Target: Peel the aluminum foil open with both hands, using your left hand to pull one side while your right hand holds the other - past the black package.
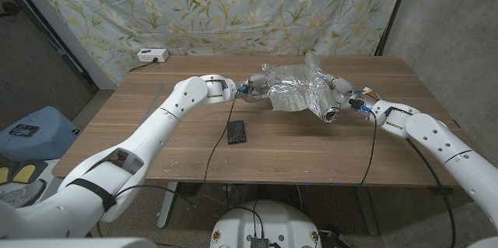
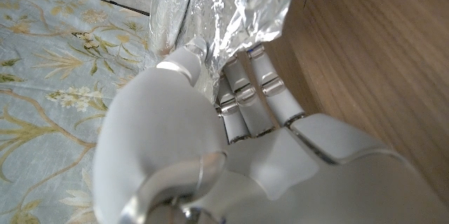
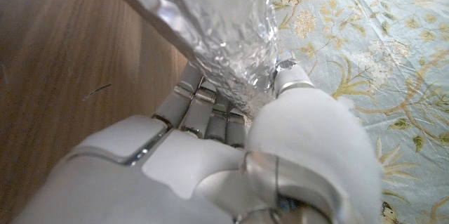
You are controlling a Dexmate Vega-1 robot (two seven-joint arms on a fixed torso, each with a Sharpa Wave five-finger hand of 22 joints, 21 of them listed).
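My left hand [image 1: 250, 88] pinches one side of the shiny crinkled silver foil [image 1: 299, 86]. My right hand [image 1: 336, 96] grips the other side, to the right of the small flat black package [image 1: 236, 131].

Head camera looks down across the wooden table [image 1: 311, 151] from above; each wrist camera peers close along its own hand, all three sharing the aluminum foil [image 1: 299, 86].
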